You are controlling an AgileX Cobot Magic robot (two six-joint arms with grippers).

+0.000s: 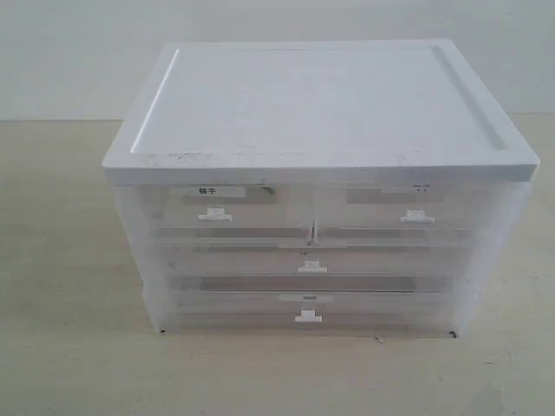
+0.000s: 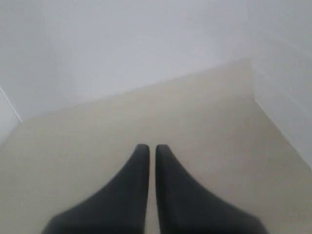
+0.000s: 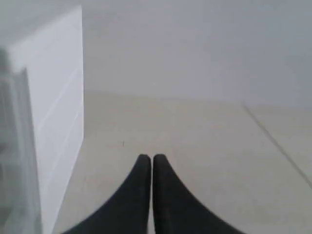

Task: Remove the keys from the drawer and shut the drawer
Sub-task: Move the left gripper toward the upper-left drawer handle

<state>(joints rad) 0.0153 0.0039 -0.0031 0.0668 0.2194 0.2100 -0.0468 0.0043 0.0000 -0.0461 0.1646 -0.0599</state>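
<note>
Well apart from our left gripper (image 2: pixel 147 149) and right gripper (image 3: pixel 146 159), both pinched together empty, the drawer (image 1: pixel 217 208) sits shut; we might open its neighbour (image 1: pixel 416 208).

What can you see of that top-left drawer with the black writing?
The drawer is half-width, cloudy translucent plastic, top row left in the white-topped cabinet. It has a white label with two black characters and a small white tab handle. It looks pushed fully in. Its contents cannot be made out; nothing but the cabinet touches it.
</note>
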